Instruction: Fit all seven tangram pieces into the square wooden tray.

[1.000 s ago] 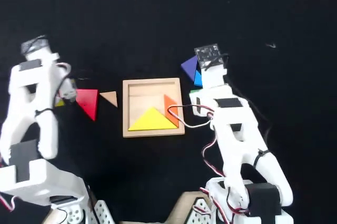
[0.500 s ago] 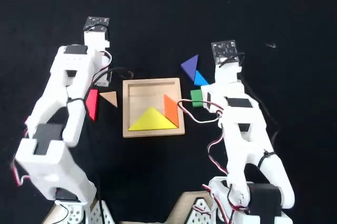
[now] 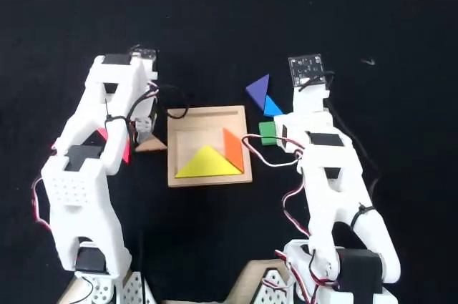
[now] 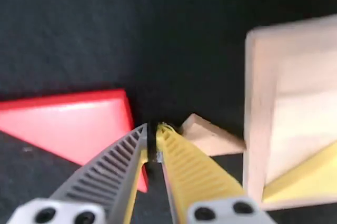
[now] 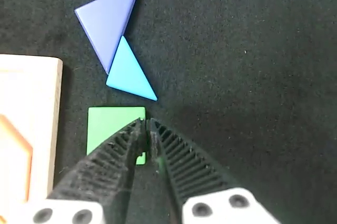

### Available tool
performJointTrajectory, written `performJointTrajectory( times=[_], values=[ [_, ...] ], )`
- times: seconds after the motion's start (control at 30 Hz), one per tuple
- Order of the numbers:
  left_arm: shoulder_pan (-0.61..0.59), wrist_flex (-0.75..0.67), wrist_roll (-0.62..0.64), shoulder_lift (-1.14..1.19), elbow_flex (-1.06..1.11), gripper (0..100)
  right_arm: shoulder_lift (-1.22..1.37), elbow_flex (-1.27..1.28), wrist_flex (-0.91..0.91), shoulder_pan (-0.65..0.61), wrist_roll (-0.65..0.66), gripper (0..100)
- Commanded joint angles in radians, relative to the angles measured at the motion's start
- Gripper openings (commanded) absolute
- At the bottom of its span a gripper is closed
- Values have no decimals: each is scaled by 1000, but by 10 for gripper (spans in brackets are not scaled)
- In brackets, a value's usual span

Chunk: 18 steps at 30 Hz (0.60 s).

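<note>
Tray (image 3: 207,110) held yellow triangle (image 3: 206,164) and orange piece (image 3: 232,148); tan triangle (image 4: 210,137) lay just outside its wall; left gripper (image 4: 153,128) clenched empty beside it, right gripper (image 5: 147,125) clenched over green square (image 5: 110,126); lowering shut would likely shove, not lift.

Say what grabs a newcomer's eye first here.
The square wooden tray at the table's middle stands out, holding a yellow triangle and an orange piece. The left gripper, shut, sits between a red triangle and a tan triangle beside the tray. The right gripper, shut, is over a green square on the tray's other side, by a purple triangle and a light blue triangle.
</note>
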Motion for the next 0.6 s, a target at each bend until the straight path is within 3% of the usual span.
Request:
performJointTrajectory(
  times=[0.0, 0.13, 0.27, 0.57],
  values=[
    [87, 66, 0, -38, 41, 47, -2, -2, -25, 11, 11, 11],
    [219, 60, 20, -157, 166, 47, -2, -2, -25, 11, 11, 11],
    [259, 60, 51, -325, 248, 47, -2, -2, -25, 11, 11, 11],
    [19, 66, 46, -551, 275, 47, -2, -2, -20, 11, 11, 15]
  ],
)
